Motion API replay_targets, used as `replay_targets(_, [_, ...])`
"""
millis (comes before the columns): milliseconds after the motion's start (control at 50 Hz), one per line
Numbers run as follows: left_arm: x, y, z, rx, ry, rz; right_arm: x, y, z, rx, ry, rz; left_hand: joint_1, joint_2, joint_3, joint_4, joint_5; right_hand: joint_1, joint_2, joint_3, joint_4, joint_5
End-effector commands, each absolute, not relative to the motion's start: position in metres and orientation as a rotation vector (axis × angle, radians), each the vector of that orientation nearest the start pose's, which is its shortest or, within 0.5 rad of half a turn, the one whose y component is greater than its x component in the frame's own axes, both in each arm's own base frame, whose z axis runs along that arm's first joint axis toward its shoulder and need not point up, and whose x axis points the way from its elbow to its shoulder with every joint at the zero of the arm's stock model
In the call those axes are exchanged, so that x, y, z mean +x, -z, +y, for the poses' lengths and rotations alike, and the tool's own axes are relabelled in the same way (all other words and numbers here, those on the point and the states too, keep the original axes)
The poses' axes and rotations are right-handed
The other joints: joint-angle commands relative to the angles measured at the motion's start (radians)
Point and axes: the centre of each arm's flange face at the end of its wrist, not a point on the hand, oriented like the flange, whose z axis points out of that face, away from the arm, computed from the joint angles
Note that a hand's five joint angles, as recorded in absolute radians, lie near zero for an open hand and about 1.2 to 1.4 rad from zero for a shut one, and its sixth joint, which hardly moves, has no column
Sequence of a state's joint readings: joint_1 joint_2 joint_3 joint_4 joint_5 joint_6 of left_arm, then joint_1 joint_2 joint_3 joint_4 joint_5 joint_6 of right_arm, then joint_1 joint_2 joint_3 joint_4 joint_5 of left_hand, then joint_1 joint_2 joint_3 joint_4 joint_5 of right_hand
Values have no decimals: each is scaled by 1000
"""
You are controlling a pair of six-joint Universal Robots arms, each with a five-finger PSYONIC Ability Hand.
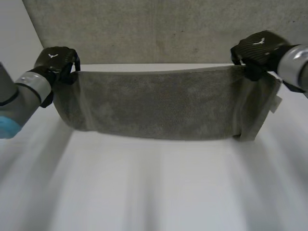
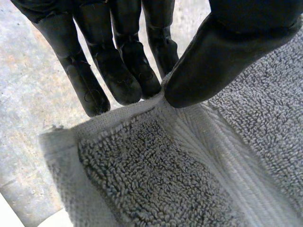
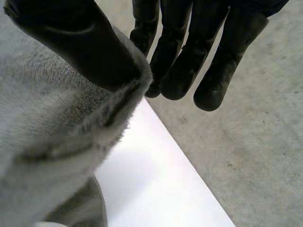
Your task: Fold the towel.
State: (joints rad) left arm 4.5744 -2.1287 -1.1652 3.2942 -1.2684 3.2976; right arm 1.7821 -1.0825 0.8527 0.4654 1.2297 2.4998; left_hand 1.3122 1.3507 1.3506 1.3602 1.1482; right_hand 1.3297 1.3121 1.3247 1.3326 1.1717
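Note:
A grey terry towel [image 1: 163, 103] hangs stretched between my two hands above the white table [image 1: 159, 187], its lower fold near the tabletop. My left hand [image 1: 55, 60] pinches the towel's top left corner; in the left wrist view the thumb [image 2: 222, 52] presses the towel's hem [image 2: 156, 161] against the fingers [image 2: 118, 61]. My right hand [image 1: 257, 50] holds the top right corner; in the right wrist view its thumb [image 3: 80, 42] pins the towel [image 3: 52, 132] against the fingers [image 3: 189, 56].
A grey wall panel [image 1: 159, 29] rises just behind the table's far edge, close behind both hands. A small tag [image 1: 275, 103] hangs at the towel's right edge. In the right wrist view the table's edge [image 3: 184, 156] runs beneath the hand.

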Motion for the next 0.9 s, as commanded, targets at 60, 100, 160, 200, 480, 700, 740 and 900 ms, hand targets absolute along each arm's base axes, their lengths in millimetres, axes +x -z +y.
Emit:
replay_targets(60, [-236,-279,-449,723,2579,1936,281,-333,-392,-1303,2448,1775,84,46,46,36,74,67,84,72,64,50])
replay_targets(100, [-247,-332,-456,663,2799,1636,285,-354,-398,-1234,2609,1639,84,46,46,36,74,67,84,72,64,50])
replay_targets(160, [-248,-391,-451,540,3007,1327,284,-400,-403,-1051,2898,1352,84,46,46,36,74,67,84,72,64,50])
replay_targets(200, [-245,-417,-446,475,3088,1193,280,-439,-394,-884,3052,1124,84,46,46,36,74,67,84,72,64,50])
replay_targets(480, [-245,-369,-448,497,3075,1500,285,-389,-389,-1029,2719,1246,84,46,46,36,74,67,84,72,64,50])
replay_targets(700, [-225,-203,-422,685,2629,2192,271,-240,-360,-1278,2174,1659,84,46,46,36,74,67,84,72,64,50])
replay_targets(740, [-220,-172,-406,779,2505,2259,265,-222,-355,-1292,2116,1726,84,46,46,36,74,67,84,72,64,50])
replay_targets(900, [-213,-132,-376,1006,2261,2211,249,-175,-328,-1348,1952,1911,84,46,46,36,74,67,84,72,64,50])
